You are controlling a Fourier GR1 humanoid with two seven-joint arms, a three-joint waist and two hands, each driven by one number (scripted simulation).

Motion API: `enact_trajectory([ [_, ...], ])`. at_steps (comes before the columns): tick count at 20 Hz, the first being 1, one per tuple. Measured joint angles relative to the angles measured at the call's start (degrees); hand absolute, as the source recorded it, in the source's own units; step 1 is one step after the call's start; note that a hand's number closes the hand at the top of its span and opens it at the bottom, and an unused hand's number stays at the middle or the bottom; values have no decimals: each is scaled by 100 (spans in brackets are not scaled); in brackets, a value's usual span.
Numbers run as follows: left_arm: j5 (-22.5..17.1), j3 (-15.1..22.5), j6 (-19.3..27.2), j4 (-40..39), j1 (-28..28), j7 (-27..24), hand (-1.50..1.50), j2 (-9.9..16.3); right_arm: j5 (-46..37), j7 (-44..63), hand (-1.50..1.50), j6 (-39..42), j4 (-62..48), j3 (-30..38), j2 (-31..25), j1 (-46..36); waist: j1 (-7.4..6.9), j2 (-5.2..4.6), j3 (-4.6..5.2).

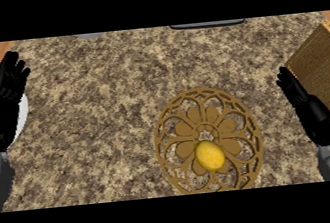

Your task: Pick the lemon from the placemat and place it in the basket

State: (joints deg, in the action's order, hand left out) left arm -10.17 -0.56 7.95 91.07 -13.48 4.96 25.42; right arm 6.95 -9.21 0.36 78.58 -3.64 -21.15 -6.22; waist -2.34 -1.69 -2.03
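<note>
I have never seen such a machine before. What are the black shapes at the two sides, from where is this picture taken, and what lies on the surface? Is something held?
The picture is taken from the robot's head, looking steeply down at a speckled stone counter. The black shapes are the robot's two hands on grey forearms, coming in from the lower edge. The left hand shows at the left edge, the right hand at the right; both are open with straight fingers and hold nothing. Between them lies a round, brown, cut-out placemat with a yellow lemon resting on its lower middle. A woven basket stands at the right edge, only partly in view. Under the left hand a white plate peeks out.
</note>
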Motion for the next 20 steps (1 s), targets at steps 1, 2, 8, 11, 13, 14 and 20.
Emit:
enact_trajectory([
  [1, 15, 7, -26, 5, 40, 32, 0, 28, 88, -90, 150, 164, -129, -53, 82, -57, 14, 30, 41],
  [2, 58, 54, -28, -68, 48, 61, 0, 17, 237, -150, 150, 425, -186, -154, 187, -158, 17, 40, 70],
  [8, 214, 487, -179, -411, 130, 384, 0, -81, 1284, -889, 150, 2276, -38, -878, 1068, -905, -238, -13, 97],
  [11, 254, 618, -190, -622, 226, 539, 0, -160, 1630, -1607, -150, 3119, 260, -1249, 1502, -981, -113, 39, 127],
  [13, 327, 650, -129, -788, 278, 604, 0, -214, 1581, -1996, -150, 3309, 539, -1389, 1567, -727, 50, 92, 155],
  [14, 365, 662, -101, -842, 212, 695, 0, -244, 1464, -2142, -150, 3275, 619, -1415, 1587, -632, 104, 110, 165],
  [20, 502, 710, 26, -961, 221, 836, 0, -359, 317, -2198, -150, 2840, 1152, -988, 659, -762, 280, 170, 199],
])
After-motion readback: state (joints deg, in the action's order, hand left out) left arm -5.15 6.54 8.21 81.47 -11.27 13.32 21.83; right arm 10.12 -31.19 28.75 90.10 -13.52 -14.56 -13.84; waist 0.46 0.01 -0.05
